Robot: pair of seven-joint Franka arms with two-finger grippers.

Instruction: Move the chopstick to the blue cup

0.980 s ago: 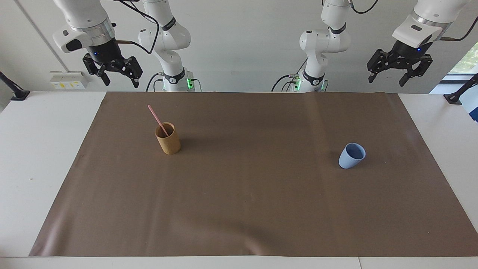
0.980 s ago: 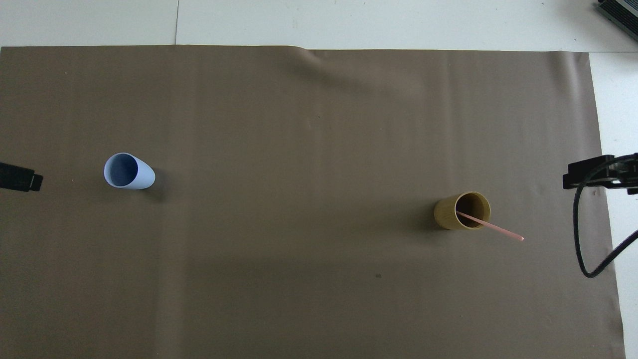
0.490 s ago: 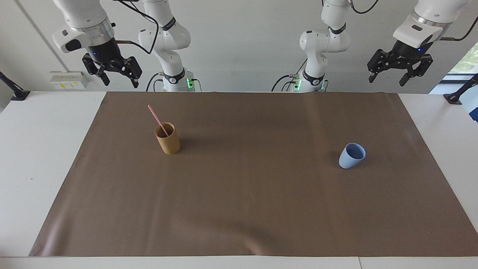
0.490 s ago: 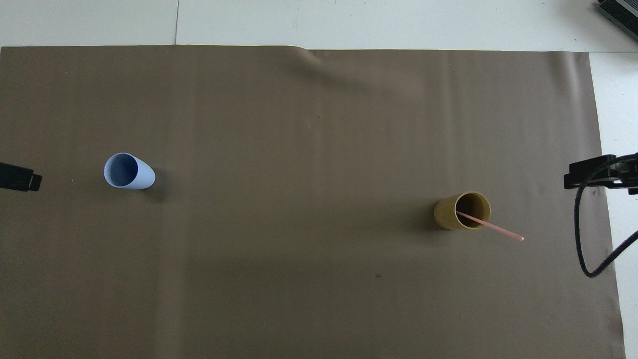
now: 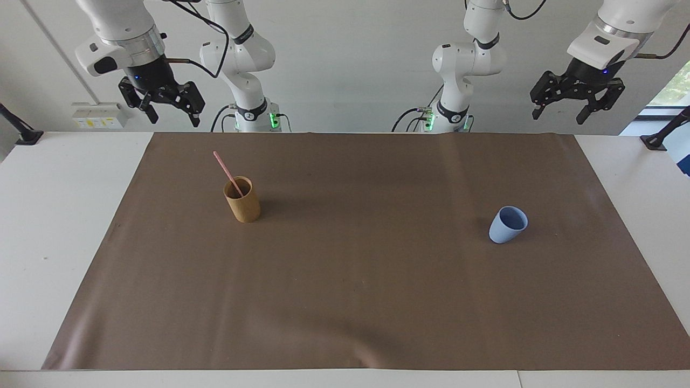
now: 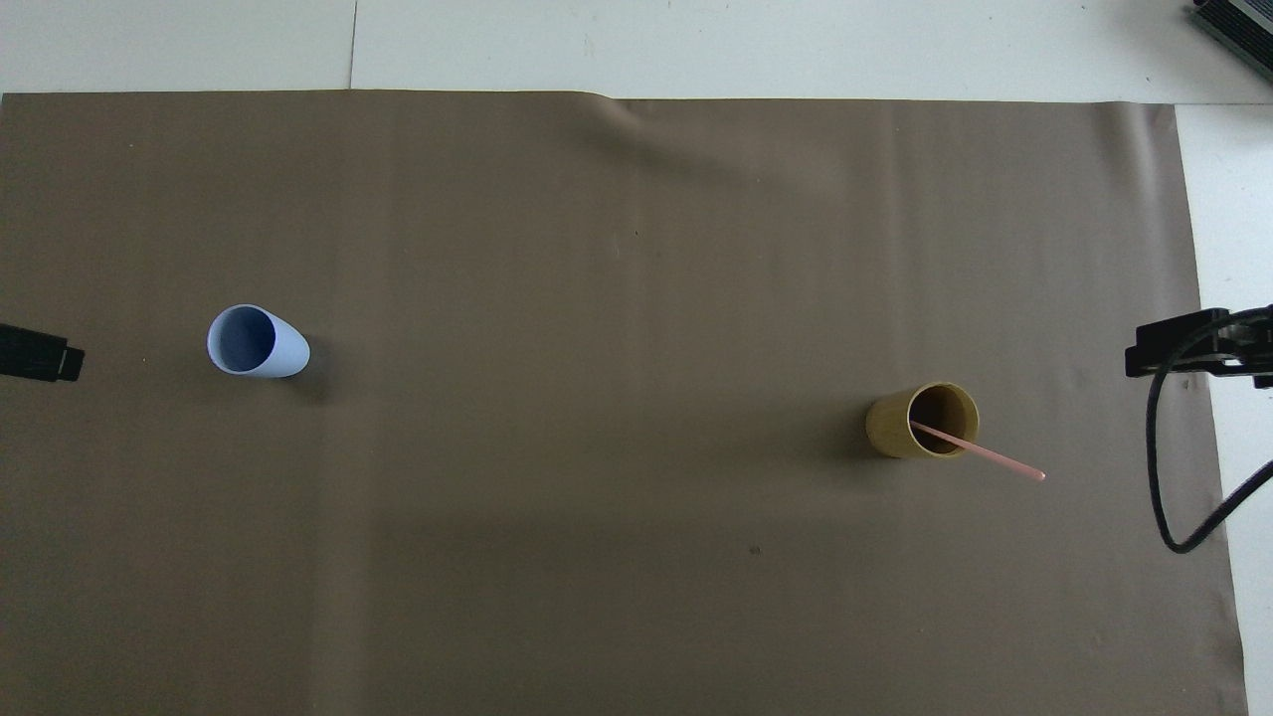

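Observation:
The thin pink chopstick (image 5: 225, 171) leans inside the tan cylindrical cup (image 5: 243, 207), its top sticking out toward the right arm's end of the table. Seen from overhead, the chopstick (image 6: 990, 457) slants out over the rim of the tan cup (image 6: 895, 428). The light-blue cup (image 5: 507, 225) stands upright and empty toward the left arm's end, also plain from overhead as the blue cup (image 6: 261, 343). My right gripper (image 5: 173, 116) hangs open and empty, high by the middle of the mat's edge at its own end. My left gripper (image 5: 559, 115) hangs open and empty, high by the middle of the edge at its own end.
A brown mat (image 5: 356, 302) covers most of the white table (image 5: 48, 226). A black cable (image 6: 1159, 477) loops down from the right gripper at the mat's edge. Both arm bases stand at the table's edge nearest the robots.

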